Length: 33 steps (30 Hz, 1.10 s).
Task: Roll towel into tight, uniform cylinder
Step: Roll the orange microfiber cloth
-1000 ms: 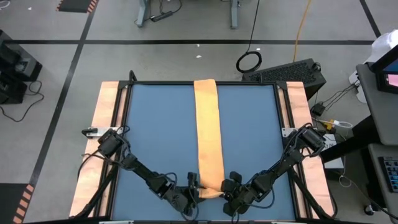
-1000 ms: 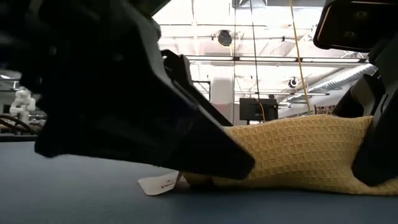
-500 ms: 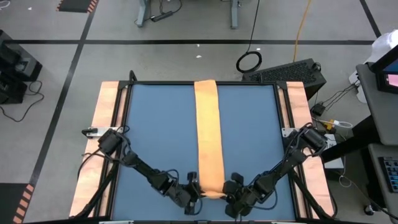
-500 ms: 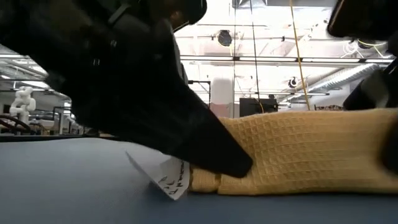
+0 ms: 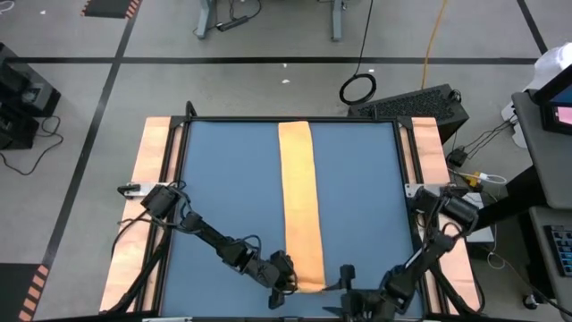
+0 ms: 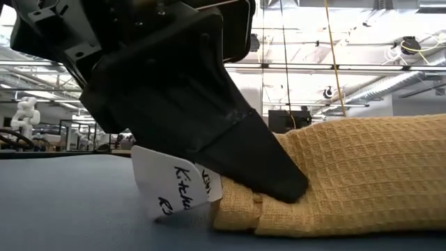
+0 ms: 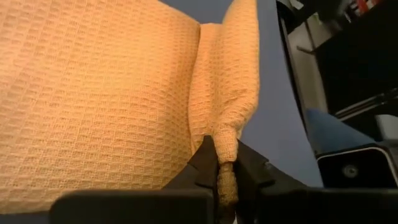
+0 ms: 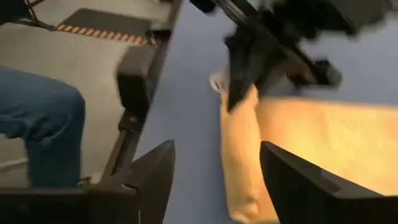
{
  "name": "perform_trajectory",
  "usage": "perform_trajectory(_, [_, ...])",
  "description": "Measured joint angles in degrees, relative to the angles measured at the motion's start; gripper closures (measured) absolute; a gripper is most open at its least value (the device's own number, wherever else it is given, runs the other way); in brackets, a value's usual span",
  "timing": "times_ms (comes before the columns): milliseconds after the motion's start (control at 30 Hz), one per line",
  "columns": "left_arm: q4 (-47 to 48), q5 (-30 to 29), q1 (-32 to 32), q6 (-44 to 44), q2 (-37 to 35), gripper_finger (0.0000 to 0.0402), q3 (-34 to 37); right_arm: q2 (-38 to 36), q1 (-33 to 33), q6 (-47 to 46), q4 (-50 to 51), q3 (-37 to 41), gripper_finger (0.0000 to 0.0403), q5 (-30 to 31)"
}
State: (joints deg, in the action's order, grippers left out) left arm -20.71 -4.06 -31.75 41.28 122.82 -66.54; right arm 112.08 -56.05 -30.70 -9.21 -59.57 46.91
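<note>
The right gripper (image 5: pixel 347 288) lets go and backs off the long orange-yellow waffle-weave towel (image 5: pixel 298 204), whose near end lifts, white tag (image 6: pixel 174 189) upright.

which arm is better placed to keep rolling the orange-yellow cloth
Left. Its gripper is shut on the near end of the orange-yellow waffle-weave towel, at the started roll. The right gripper is open and clear of it.

- Overhead light is even and bright; the blue table (image 5: pixel 228 188) shows no glare.
- In the low view, the ceiling lights (image 6: pixel 348 52) behind the towel (image 6: pixel 348 178) blow out white, silhouetting the left gripper (image 6: pixel 279 185).
- The right wrist view is motion-blurred; the towel's (image 8: pixel 298 149) weave smears there.
- The left wrist view renders the weave (image 7: pixel 93 93) crisply.
</note>
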Motion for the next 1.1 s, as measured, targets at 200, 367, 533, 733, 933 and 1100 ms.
perform_trajectory(200, [0.16,-0.12,0.22,2.91,0.01,0.0380,0.00,6.35,0.12,9.44,-9.50,-0.03,0.0171,4.88])
perform_trajectory(367, [0.49,-0.26,0.22,3.32,-0.01,0.0380,-0.02,8.91,1.54,9.27,-9.86,-0.02,0.0171,7.24])
perform_trajectory(533, [0.57,-0.46,0.22,3.37,-0.01,0.0380,-0.02,9.41,2.53,8.64,-9.75,-0.02,0.0174,4.25])
perform_trajectory(733, [0.64,-0.52,0.22,3.39,-0.01,0.0370,-0.02,9.41,3.18,5.34,-9.28,-0.04,0.0190,3.75])
perform_trajectory(933, [0.79,0.28,0.22,3.32,-0.01,0.0366,-0.01,7.09,1.37,10.98,-11.77,-0.07,0.0187,7.44])
perform_trajectory(1100, [0.81,0.45,0.24,3.32,-0.01,0.0365,0.00,7.05,0.76,16.67,-16.57,-0.11,0.0181,4.85])
